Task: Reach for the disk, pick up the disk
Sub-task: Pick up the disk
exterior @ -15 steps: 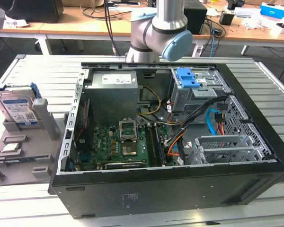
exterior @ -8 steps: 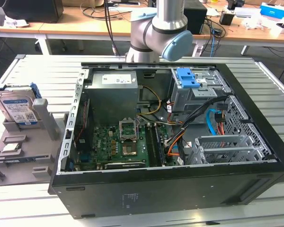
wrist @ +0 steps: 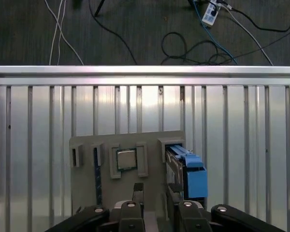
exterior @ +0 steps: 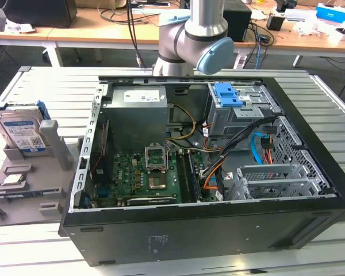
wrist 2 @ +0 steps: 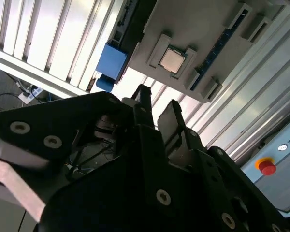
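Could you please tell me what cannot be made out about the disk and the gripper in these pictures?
- The disk stands edge-on in the first wrist view, so its label face is turned away, and one end is hidden behind the gripper.
- In the second wrist view, the disk's dark body and blue bracket show, but its label cannot be seen.
- The arm is cut off by the exterior view's top edge.

Exterior view high over the computer case (exterior: 218, 230); both wrist views past the gripper (wrist: 154, 191) (wrist 2: 158, 96) onto grey tray (wrist: 82, 193) (wrist 2: 193, 24).
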`<state>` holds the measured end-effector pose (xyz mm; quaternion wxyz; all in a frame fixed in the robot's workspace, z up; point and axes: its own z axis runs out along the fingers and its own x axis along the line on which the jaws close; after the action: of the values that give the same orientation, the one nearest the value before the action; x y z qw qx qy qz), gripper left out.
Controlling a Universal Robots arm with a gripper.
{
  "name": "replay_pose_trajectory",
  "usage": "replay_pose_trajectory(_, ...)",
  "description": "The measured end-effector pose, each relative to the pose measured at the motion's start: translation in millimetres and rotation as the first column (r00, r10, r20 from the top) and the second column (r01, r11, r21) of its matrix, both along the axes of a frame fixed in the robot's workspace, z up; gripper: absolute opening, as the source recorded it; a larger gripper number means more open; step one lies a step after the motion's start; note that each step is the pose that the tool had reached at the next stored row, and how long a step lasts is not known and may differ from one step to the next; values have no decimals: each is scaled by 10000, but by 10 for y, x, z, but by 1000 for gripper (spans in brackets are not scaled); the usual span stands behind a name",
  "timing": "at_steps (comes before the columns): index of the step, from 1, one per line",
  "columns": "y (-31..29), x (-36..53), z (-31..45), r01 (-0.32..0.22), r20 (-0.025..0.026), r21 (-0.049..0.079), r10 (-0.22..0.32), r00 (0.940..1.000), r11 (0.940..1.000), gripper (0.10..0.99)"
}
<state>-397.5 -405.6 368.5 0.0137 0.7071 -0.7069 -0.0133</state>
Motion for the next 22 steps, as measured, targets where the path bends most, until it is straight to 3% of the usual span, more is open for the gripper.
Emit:
replay_pose_trajectory(1, 0, 0, 0, -4, 0, 0, 4, 10000, 10000, 416)
replay_pose_trajectory(2, 0, 0, 0, -9, 0, 0, 9, 10000, 10000, 416)
replay_pose_trajectory(3, 0, 0, 0, -12, 0, 0, 12, 10000, 10000, 482)
replay_pose_trajectory(5, 9, 0, 0, -14, 1, 0, 14, 10000, 10000, 482)
replay_pose_trajectory(11, 172, 0, 0, -25, 0, 0, 25, 10000, 10000, 482)
replay_pose_trajectory(13, 198, 0, 0, -43, 0, 0, 43, 10000, 10000, 482)
replay_pose_trajectory(22, 211, 0, -48, -173, 0, 0, 173, 9999, 9999, 482)
